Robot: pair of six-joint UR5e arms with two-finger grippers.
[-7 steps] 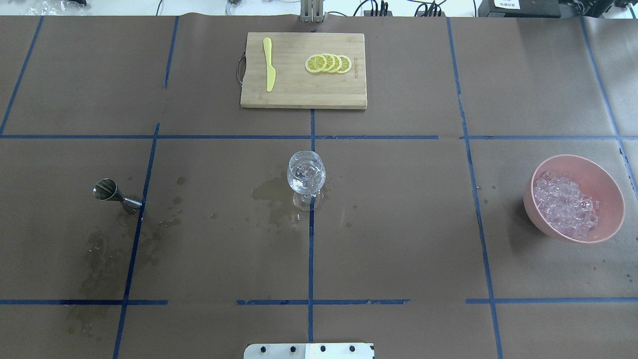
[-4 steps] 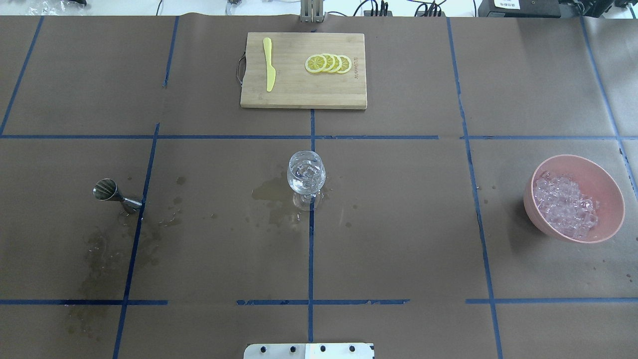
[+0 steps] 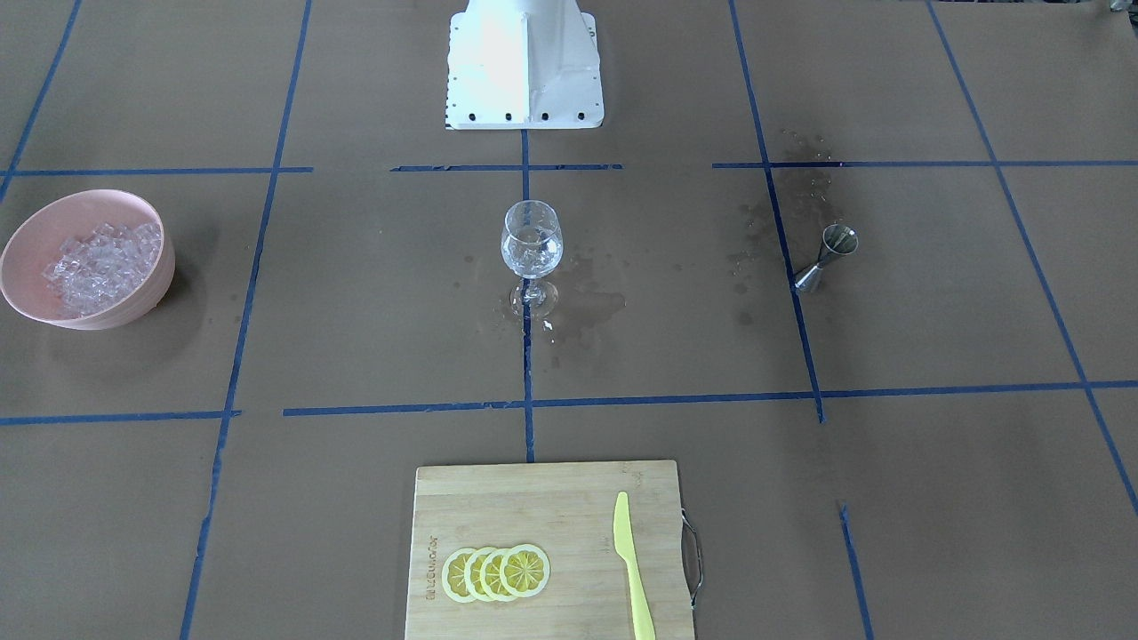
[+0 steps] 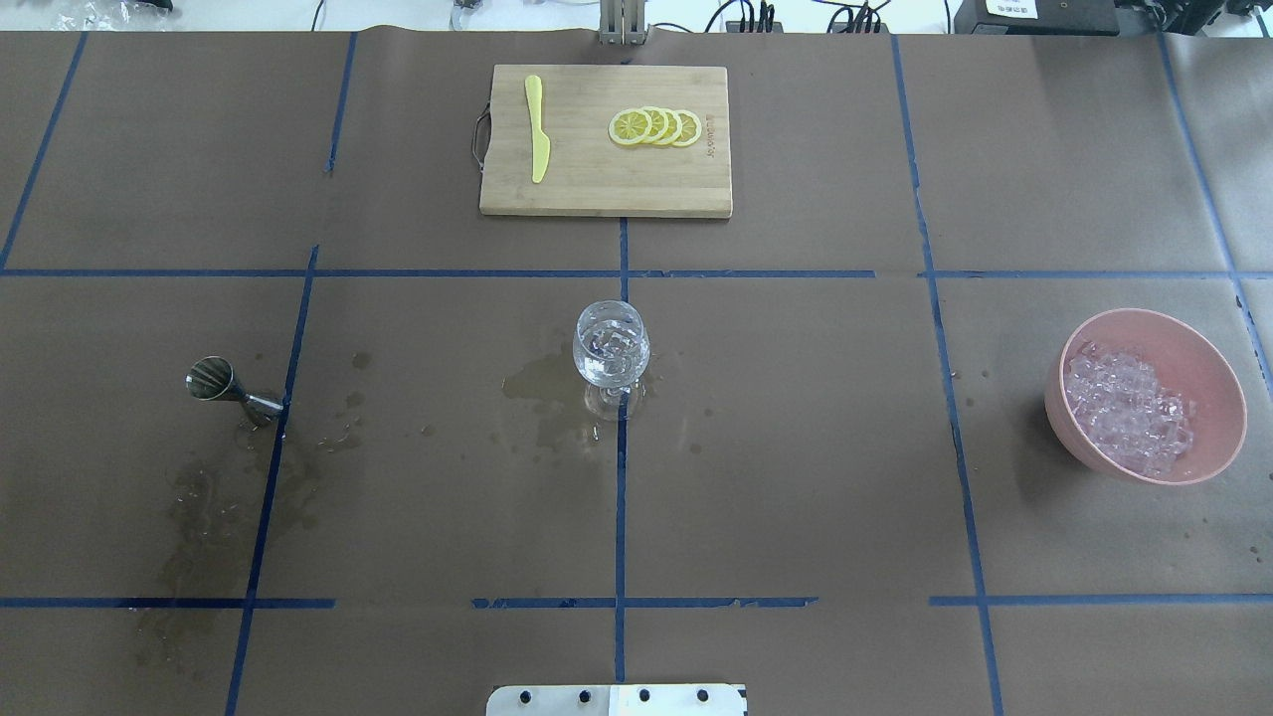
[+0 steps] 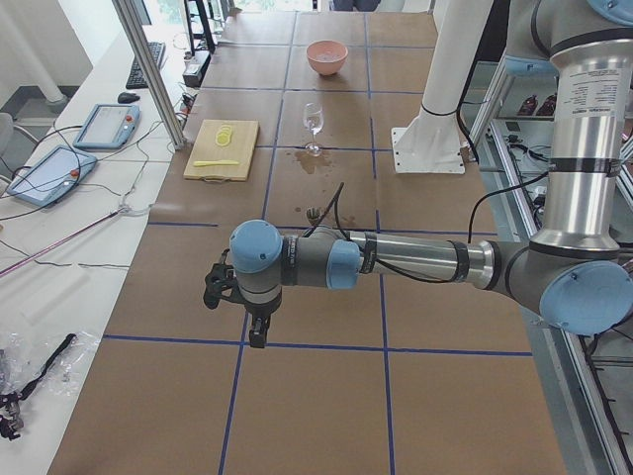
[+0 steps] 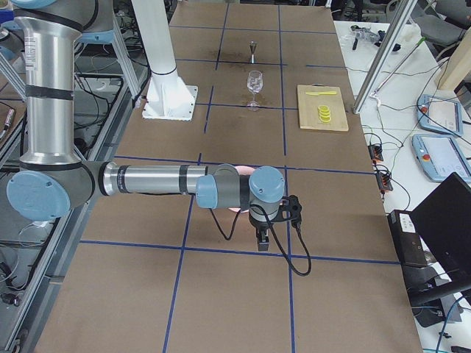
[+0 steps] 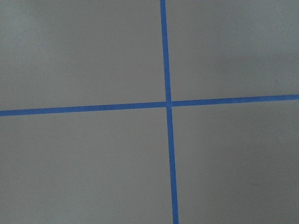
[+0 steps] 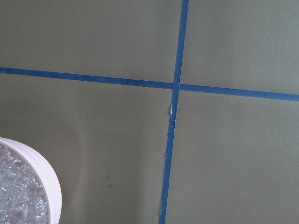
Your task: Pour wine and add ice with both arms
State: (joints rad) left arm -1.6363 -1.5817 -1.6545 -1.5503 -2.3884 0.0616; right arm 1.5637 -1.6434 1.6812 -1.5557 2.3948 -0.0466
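Glass (image 4: 612, 370) is standing mid-frame, perhaps holding ice (image 4: 615, 341); left gripper (image 5: 255, 334) and right gripper (image 6: 261, 241) are hovering, whether spread I cannot tell.

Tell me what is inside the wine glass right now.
Clear ice cubes sit in the bowl of the wine glass. Whether colourless wine lies under them cannot be told: ice, glass and liquid look alike.

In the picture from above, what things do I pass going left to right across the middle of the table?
metal jigger → wine glass → pink bowl full of ice
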